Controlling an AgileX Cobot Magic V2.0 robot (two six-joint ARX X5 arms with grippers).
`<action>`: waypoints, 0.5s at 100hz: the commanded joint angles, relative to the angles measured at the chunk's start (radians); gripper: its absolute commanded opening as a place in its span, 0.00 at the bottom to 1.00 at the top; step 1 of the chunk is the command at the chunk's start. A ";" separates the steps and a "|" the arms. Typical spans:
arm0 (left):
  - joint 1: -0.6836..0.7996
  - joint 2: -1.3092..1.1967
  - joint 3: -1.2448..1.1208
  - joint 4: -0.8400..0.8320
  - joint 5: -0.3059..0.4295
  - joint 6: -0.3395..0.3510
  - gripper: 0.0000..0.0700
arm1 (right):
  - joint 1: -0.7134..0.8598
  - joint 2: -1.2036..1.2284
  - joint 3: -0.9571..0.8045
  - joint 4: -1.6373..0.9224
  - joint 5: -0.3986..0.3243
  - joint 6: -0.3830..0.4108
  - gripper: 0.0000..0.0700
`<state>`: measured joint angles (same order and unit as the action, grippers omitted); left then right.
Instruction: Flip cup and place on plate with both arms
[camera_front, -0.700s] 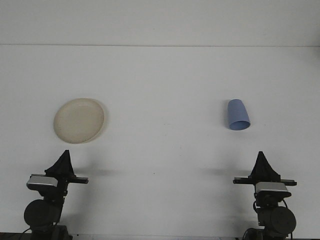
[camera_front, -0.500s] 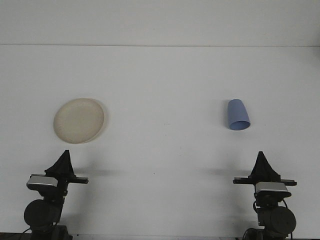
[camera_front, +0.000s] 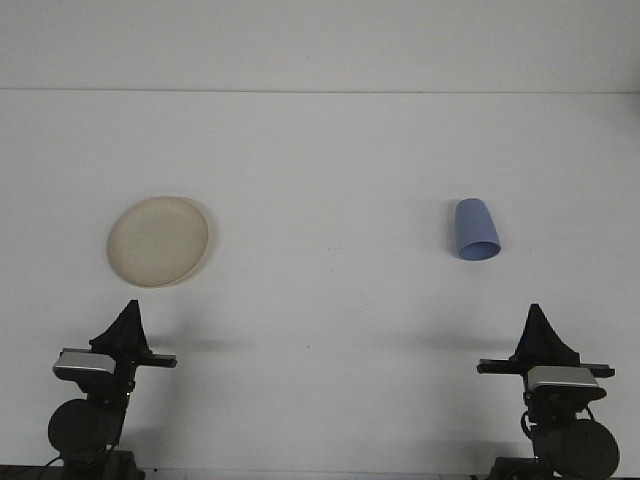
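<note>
A blue cup lies on its side on the white table at the right, its open mouth turned toward me. A cream plate rests flat on the left, with nothing on it. My left gripper sits low near the front edge, just in front of the plate, its fingers drawn together into one tip and holding nothing. My right gripper is low at the front right, in front of the cup and slightly right of it, also shut and not holding anything. Both grippers are well apart from the cup and the plate.
The white table runs back to a plain wall. Wide bare surface separates the plate from the cup. Both arm bases stand at the bottom edge of the view.
My right arm has shifted a little to the right in the view. The left arm, cup and plate have stayed put.
</note>
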<state>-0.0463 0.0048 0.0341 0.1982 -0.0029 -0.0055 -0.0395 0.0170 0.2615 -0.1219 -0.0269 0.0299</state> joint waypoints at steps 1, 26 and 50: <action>0.000 -0.002 -0.020 0.012 0.000 0.010 0.02 | 0.000 0.031 0.068 -0.066 -0.003 0.007 0.00; 0.000 -0.002 -0.020 0.012 0.000 0.010 0.02 | 0.000 0.274 0.386 -0.432 -0.002 0.007 0.00; 0.000 -0.002 -0.020 0.012 0.000 0.010 0.02 | 0.000 0.501 0.615 -0.676 -0.002 0.003 0.00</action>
<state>-0.0463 0.0048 0.0341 0.1982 -0.0029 -0.0055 -0.0395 0.4770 0.8375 -0.7609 -0.0269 0.0299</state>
